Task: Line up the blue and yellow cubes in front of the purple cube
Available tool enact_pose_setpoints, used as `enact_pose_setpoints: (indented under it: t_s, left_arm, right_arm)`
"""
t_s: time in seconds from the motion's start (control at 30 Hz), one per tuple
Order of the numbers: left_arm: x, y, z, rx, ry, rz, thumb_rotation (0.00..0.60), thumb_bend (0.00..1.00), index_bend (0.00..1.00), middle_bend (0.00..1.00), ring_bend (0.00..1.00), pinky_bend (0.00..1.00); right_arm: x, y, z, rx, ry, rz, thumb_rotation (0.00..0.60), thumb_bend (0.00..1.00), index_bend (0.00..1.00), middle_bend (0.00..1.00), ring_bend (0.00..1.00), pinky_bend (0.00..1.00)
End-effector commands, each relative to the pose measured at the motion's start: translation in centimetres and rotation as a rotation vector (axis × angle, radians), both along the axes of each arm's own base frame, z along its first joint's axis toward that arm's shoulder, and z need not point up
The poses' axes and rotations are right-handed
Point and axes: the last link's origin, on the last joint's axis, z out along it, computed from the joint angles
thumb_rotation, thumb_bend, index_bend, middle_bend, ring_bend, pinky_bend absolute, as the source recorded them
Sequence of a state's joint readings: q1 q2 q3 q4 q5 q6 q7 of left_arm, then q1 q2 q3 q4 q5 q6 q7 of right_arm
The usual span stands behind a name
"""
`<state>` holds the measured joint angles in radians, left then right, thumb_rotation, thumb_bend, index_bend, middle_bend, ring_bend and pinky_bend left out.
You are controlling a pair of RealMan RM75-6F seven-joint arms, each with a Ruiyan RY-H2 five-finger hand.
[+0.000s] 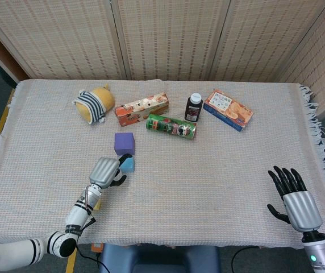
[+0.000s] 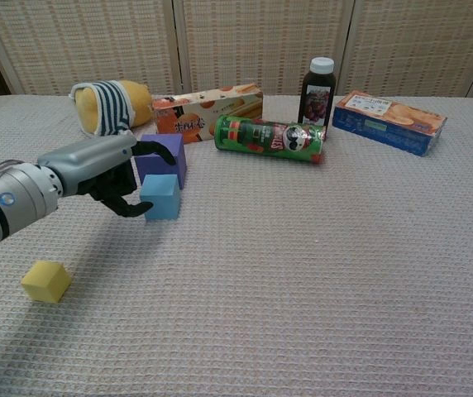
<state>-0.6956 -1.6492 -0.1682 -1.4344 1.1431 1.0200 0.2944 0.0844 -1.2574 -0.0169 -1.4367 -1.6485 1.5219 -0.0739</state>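
Note:
The purple cube [image 1: 124, 142] [image 2: 164, 157] stands left of the table's centre. Touching its front right corner is the blue cube [image 1: 128, 164] [image 2: 160, 197]. My left hand [image 1: 105, 170] [image 2: 96, 169] hovers just left of the blue cube with its dark fingers spread, one reaching over the purple cube's front edge and the thumb low by the blue cube. It holds nothing. The yellow cube [image 2: 45, 281] lies alone near the front left, under my left forearm in the head view. My right hand [image 1: 293, 196] hovers open at the front right edge.
Along the back stand a striped yellow plush [image 1: 94, 102] [image 2: 108, 106], an orange snack box [image 1: 141, 108] [image 2: 207, 107], a green chip can [image 1: 171, 126] [image 2: 269, 138] lying down, a dark juice bottle [image 1: 193, 107] [image 2: 317, 91] and a blue cracker box [image 1: 228, 109] [image 2: 389, 121].

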Motion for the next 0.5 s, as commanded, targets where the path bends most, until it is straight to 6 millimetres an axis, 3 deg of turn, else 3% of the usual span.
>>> enact_pose_setpoints:
  t_s: [0.03, 0.2, 0.5]
  left_arm:
    - [-0.4, -1.9, 0.4, -0.036, 0.023, -0.019, 0.6, 0.36, 0.19, 1.0, 1.0, 1.0]
    - [-0.9, -3.5, -0.4, -0.12, 0.09, -0.021, 0.6, 0.36, 0.21, 1.0, 1.0, 1.0]
    - [-1.3, -3.5, -1.1, -0.158, 0.156, 0.009, 0.6, 0.36, 0.19, 1.0, 1.0, 1.0]
  right_arm:
    - [0.1, 0.2, 0.2, -0.001, -0.004, 0.008, 0.544, 0.01, 0.0, 0.0, 0.0, 0.0]
    - [0.2, 0.3, 0.3, -0.005, -0.006, 0.013, 0.544, 0.02, 0.0, 0.0, 0.0, 0.0]
    - [0.2, 0.5, 0.5, -0.004, -0.018, 0.015, 0.543, 0.03, 0.0, 0.0, 0.0, 0.0]
